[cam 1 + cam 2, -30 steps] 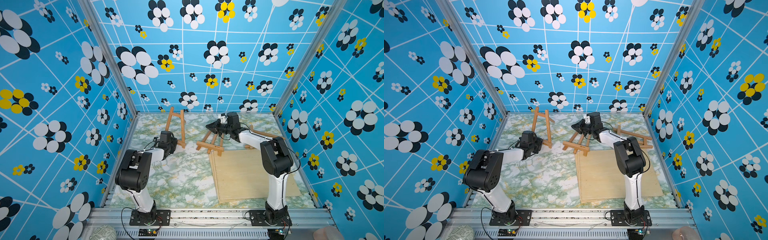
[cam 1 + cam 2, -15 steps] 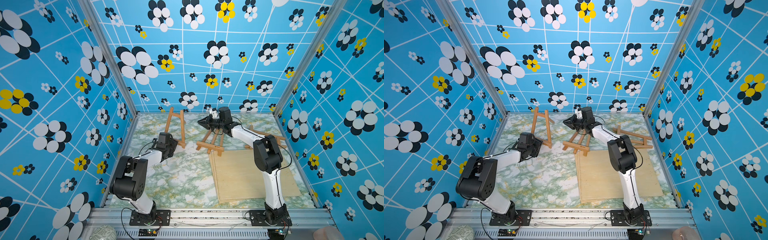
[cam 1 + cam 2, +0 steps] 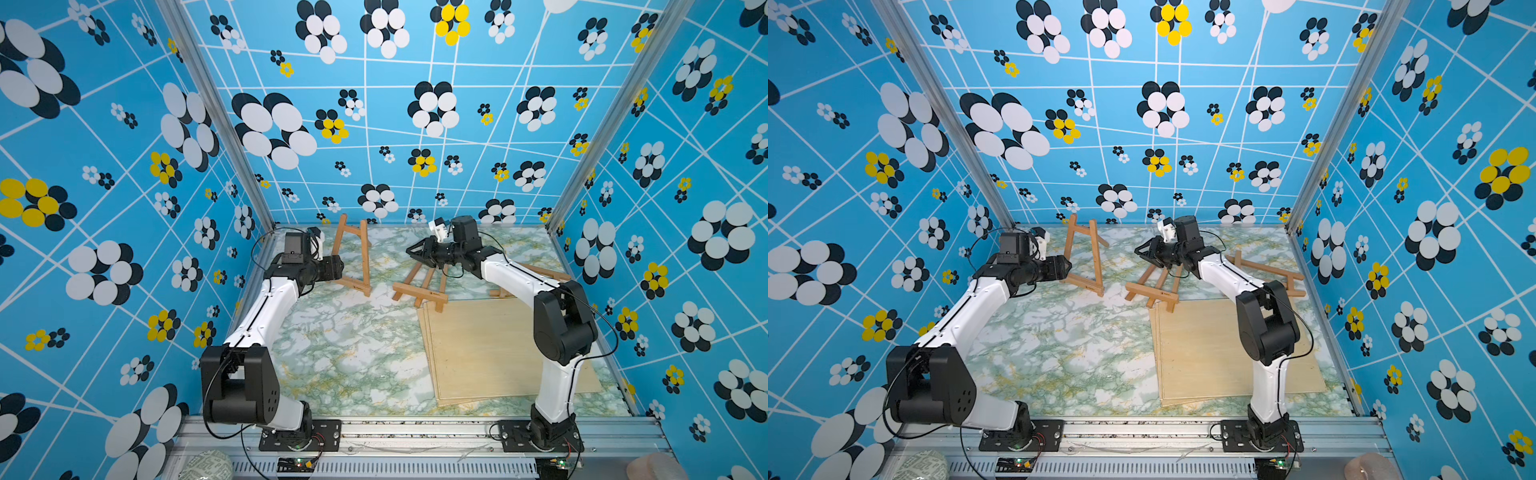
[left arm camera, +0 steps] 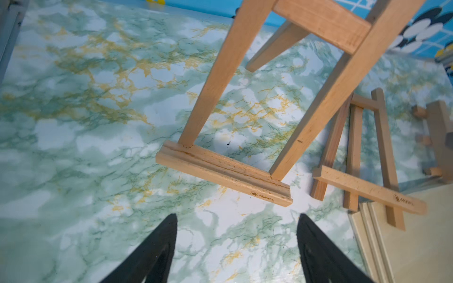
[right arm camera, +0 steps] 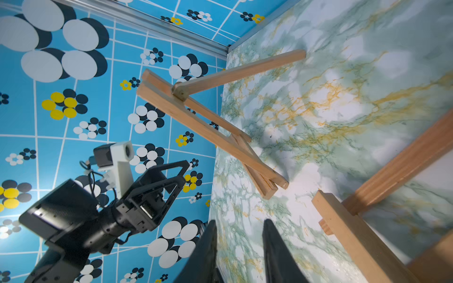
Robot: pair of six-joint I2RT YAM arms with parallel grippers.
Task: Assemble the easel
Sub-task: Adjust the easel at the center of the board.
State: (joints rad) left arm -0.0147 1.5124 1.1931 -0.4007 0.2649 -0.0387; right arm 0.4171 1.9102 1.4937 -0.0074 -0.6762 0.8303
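Standing easel [image 3: 365, 257] is upright at the back-left of the tabletop [image 3: 345, 353], rear leg splayed out, and nothing is touching it, so I'd call that one done. Left claw [image 4: 237, 216] is spread wide and empty. It points at the easel's ledge, which is just ahead of the tips but clear of them. Right claw [image 5: 240, 221] has only a narrow gap between its tips, also empty, and hovers above the tabletop near the back centre. My guess for the next target is the folded easel [image 3: 419, 293], lying flat between the two arms. Its long axis runs roughly front to back with a slight cant: the ledge end is toward the front with one foot overlapping the corner of the plywood boards [image 3: 498, 353], and the top end is tucked under the right wrist. It sits below the right claw and slightly forward of it, well apart from the left claw with the standing easel in between, so the right arm is clearly nearer. The approach would be to drop down onto the top end, with the tips opened wider and closing across the legs, not along them. A third easel [image 3: 540, 272] lies flat behind the right arm by the right wall, also on the right arm's side.
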